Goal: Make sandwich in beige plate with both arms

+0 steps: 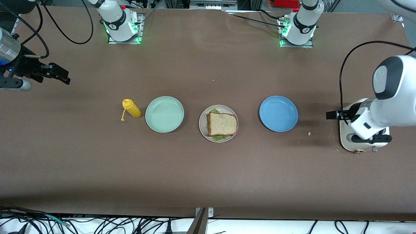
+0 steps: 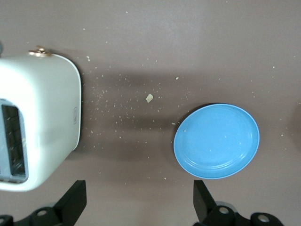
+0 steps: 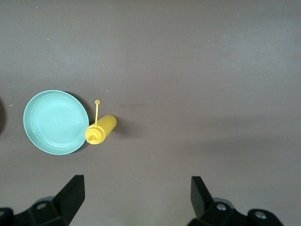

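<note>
The sandwich lies in the beige plate at the table's middle: a brown speckled bread slice on top, with green lettuce showing at its edges. My left gripper hangs open and empty over bare table between the blue plate and the toaster. My right gripper hangs open and empty over the table at the right arm's end, well away from the plates. Neither wrist view shows the sandwich.
A mint green plate and a lying yellow squeeze bottle sit toward the right arm's end. An empty blue plate and a white toaster sit toward the left arm's end, with crumbs between them.
</note>
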You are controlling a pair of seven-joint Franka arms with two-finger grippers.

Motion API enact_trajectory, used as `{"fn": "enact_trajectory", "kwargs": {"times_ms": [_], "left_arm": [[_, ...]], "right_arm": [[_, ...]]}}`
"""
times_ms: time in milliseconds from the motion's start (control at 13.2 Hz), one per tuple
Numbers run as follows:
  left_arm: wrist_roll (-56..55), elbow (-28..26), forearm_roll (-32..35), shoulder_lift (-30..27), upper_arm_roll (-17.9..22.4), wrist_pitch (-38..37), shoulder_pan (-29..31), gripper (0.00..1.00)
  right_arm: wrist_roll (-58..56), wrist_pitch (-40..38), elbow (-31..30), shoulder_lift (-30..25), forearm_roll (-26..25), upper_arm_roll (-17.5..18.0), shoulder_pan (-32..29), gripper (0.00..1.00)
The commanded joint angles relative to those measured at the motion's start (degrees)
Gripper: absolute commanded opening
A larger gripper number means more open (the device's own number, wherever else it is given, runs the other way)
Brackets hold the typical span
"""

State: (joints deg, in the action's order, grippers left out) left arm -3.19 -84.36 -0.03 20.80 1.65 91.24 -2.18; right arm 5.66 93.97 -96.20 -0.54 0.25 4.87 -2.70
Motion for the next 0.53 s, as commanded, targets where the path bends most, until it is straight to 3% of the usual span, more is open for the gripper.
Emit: {"fn": "enact_trajectory", "kwargs": {"times_ms": [0, 152, 456], "left_arm": [[-1.73, -3.8, 1.87, -5.84, -0.68, -1.49, -0.19, 1.0], [-1.73, -3.97, 1.87, -7.52, -0.68, -3.51, -0.19, 1.0], [-1.64, -9.41, 2.4, -13.67, -0.86, -3.96, -0.19, 1.0]], "right_arm": [[-0.56, 0.25, -1.0, -1.22, 0.45, 0.4, -0.64, 1.0], [-0.56, 0.16, -1.0, -1.13, 0.45, 0.4, -0.64, 1.0], [-0.56, 0.16, -1.0, -1.13, 0.63, 0.4, -0.64, 1.0]]}}
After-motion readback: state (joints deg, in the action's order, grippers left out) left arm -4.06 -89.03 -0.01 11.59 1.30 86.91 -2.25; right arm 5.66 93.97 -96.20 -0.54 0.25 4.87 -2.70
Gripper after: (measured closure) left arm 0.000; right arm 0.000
